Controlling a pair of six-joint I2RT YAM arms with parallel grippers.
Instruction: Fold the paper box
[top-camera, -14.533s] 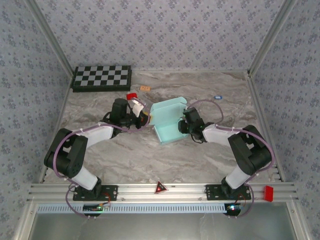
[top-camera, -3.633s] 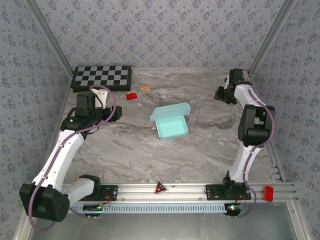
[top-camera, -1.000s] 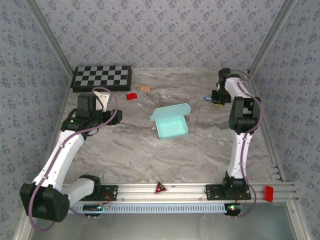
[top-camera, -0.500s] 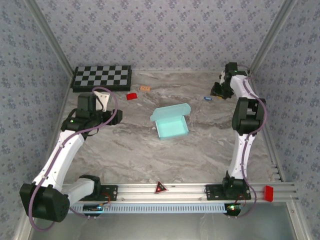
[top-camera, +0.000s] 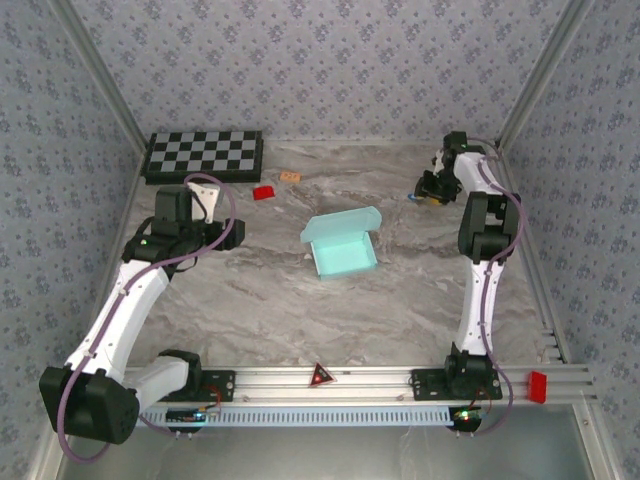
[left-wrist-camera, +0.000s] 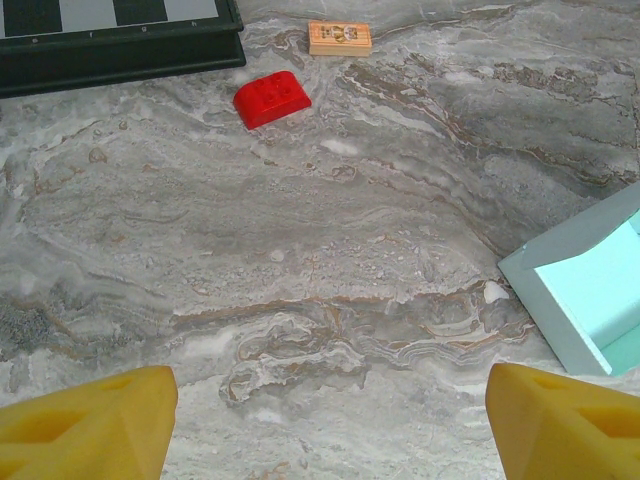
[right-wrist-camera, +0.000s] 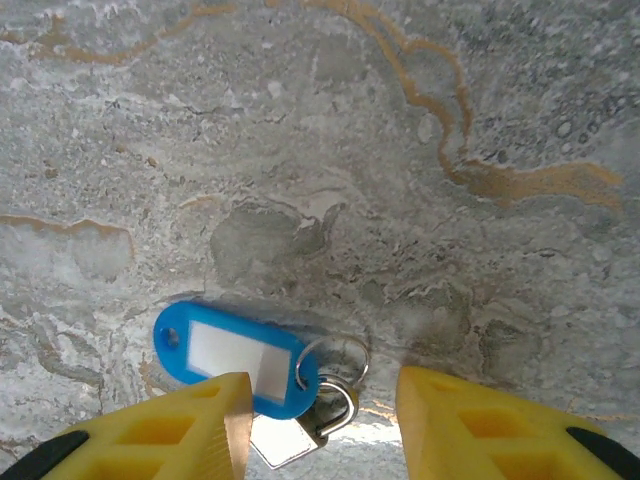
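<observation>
The paper box (top-camera: 342, 243) sits near the middle of the table (top-camera: 300, 320), with nothing touching it. Its walls look like they are up already, and a lid flap stands open along the far side. From the left wrist camera, just one corner of the box (left-wrist-camera: 590, 300) shows at the right edge.

The box is thin card, so it is likely very light and bendy. It would probably slide on the smooth table if one side gets pushed. A hard squeeze could dent it (thin card keeps a crease). A good place to hold looks like the free edge of the lid flap, pinched softly. The other hand could steady a side wall so the box does not skate away.

The left hand (top-camera: 228, 232) hangs over the table to the left of the box, well apart from it. Its fingers (left-wrist-camera: 90, 430) are wide apart and hold nothing.

The right hand (top-camera: 432, 190) is far off at the back right of the table. Its fingers (right-wrist-camera: 500, 425) are apart too. A blue key tag (right-wrist-camera: 230, 355) lies flat on the table under them, not squeezed.

A red block (left-wrist-camera: 272, 98) and a small wooden piece (left-wrist-camera: 339, 37) lie near the checkerboard (top-camera: 203, 153) at the back left.
</observation>
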